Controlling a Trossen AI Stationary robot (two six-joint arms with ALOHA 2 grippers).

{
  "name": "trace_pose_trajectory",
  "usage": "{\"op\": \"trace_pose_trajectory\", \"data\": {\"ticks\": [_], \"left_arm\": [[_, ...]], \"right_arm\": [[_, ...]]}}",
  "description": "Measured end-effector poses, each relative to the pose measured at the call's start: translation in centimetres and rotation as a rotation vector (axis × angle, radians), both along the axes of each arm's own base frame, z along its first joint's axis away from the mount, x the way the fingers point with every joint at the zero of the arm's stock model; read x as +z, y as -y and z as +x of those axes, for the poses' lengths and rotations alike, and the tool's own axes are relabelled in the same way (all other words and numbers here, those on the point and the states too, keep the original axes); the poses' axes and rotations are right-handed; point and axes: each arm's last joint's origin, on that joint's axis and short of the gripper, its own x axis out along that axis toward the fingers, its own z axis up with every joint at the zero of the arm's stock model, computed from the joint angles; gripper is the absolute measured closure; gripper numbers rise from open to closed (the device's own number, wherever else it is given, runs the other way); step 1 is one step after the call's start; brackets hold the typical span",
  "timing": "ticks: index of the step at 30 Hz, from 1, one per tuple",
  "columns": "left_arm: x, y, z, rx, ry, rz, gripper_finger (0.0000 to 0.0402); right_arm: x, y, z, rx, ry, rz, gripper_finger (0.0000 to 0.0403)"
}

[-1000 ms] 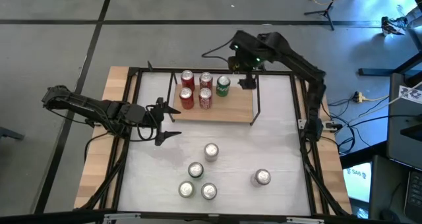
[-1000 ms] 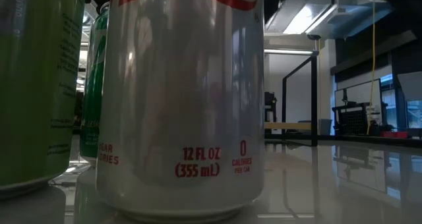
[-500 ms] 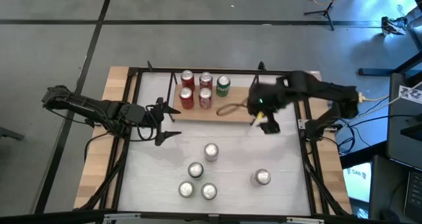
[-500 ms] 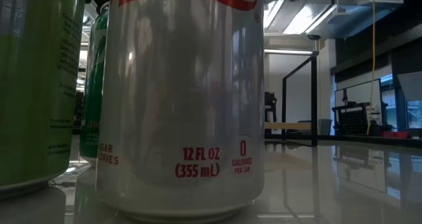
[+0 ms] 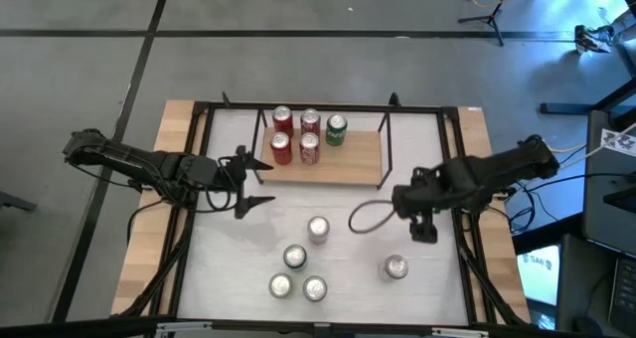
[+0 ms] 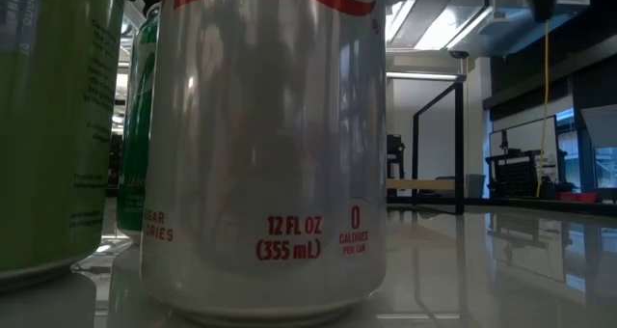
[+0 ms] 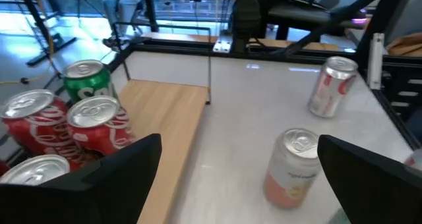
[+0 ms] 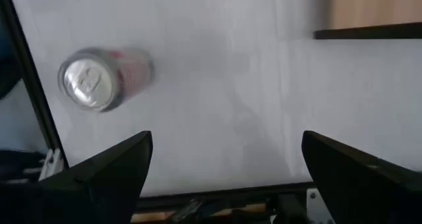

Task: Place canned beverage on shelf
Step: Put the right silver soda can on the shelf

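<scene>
In the high view you see the low light-wood shelf in its thin black wire frame [image 5: 350,157] in the upper middle of the frame, on the white-topped table [image 5: 427,149]. Five cans stand on its left part: four red cans [image 5: 295,135] in a square and one green can [image 5: 336,129] just to their right. Five silver-topped cans stand on the table below the shelf: one upright silver can [image 5: 317,228] in the centre, three clustered silver cans [image 5: 296,273] lower down, and a lone silver can [image 5: 396,268] at lower right. Your right gripper [image 5: 424,229] is at centre right, just above that lone can and apart from it. Your left gripper [image 5: 250,184] sits at centre left beside the shelf's left end, fingers spread wide and empty.

In the low view a big silver can with red lettering [image 6: 273,145] fills the middle, green cans at the left edge; neither gripper is clearly visible here.

In the left wrist view the dark fingers [image 7: 99,178] stand wide apart with nothing between them; the shelf board [image 7: 171,125] and its red and green cans are at left.

In the right wrist view the fingers [image 8: 105,174] are spread wide and hold nothing; a silver can with red print [image 8: 99,78] stands on the table at upper left.
</scene>
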Motion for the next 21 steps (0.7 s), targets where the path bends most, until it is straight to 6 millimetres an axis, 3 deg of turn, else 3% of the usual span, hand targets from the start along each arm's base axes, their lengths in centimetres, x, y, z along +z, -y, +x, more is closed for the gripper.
{"op": "trace_pose_trajectory", "data": {"ticks": [6, 21], "left_arm": [[0.0, 0.3, 0.2, -0.063, 0.004, -0.069, 0.0005], [0.6, 0.5, 0.5, -0.104, 0.070, -0.103, 0.0005]], "right_arm": [[-1.5, -1.9, 0.4, 0.064, 0.045, 0.019, 0.0021], [-0.9, -6.4, 2.6, 0.115, 0.321, 0.257, 0.0021]]}}
